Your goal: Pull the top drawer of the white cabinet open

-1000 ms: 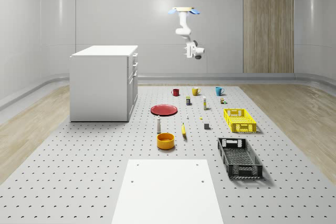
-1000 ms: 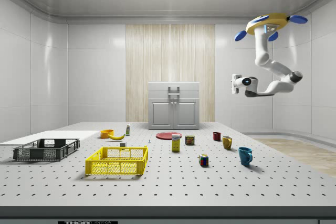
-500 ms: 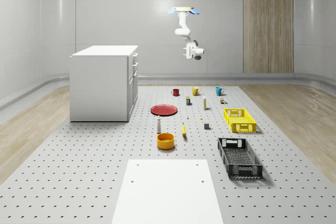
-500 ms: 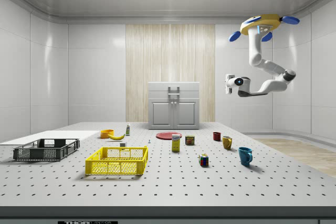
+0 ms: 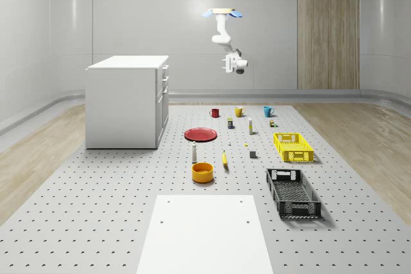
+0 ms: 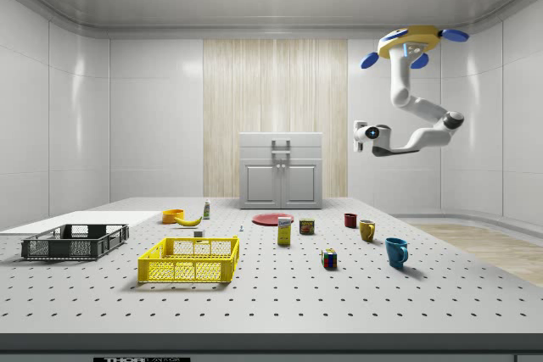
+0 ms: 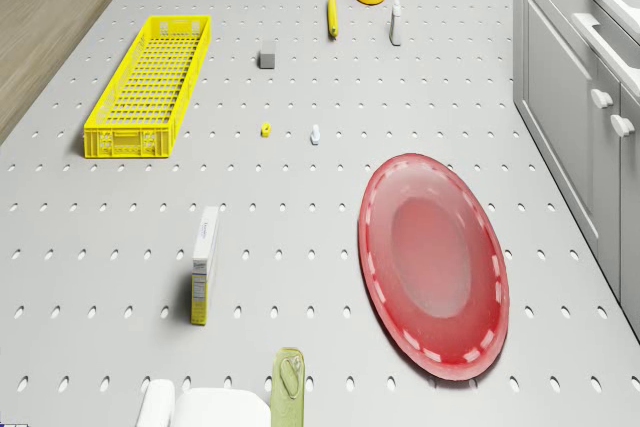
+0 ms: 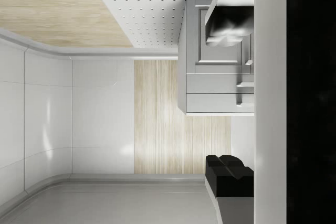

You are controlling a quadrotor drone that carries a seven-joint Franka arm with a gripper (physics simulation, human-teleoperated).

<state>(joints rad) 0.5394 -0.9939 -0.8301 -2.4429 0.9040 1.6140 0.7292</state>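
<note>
The white cabinet (image 5: 125, 101) stands at the whole-scene view's left, its drawers on the face toward the table's middle. Its top drawer (image 6: 281, 141) is closed, and its bar handle (image 8: 244, 104) sticks out from the front. The drone (image 5: 221, 12) hovers high above the far end of the table, over the mugs and well off from the cabinet front. The arm hangs down and bends toward the cabinet. My gripper (image 6: 360, 136) is open and holds nothing. It is level with the cabinet's top and far from the handle. Two black fingertips show in the wrist view.
Under the drone lie a red plate (image 7: 435, 262), a small box (image 7: 204, 265) and several mugs (image 6: 395, 252). A yellow crate (image 5: 293, 146), a black crate (image 5: 293, 192), an orange bowl (image 5: 202, 172) and a banana (image 5: 225, 159) sit nearer the front. A white board (image 5: 205, 232) covers the front edge.
Drone and arm have drifted toward the cabinet, to the side view's left. The gripper has come closer to the cabinet front at about the same height.
</note>
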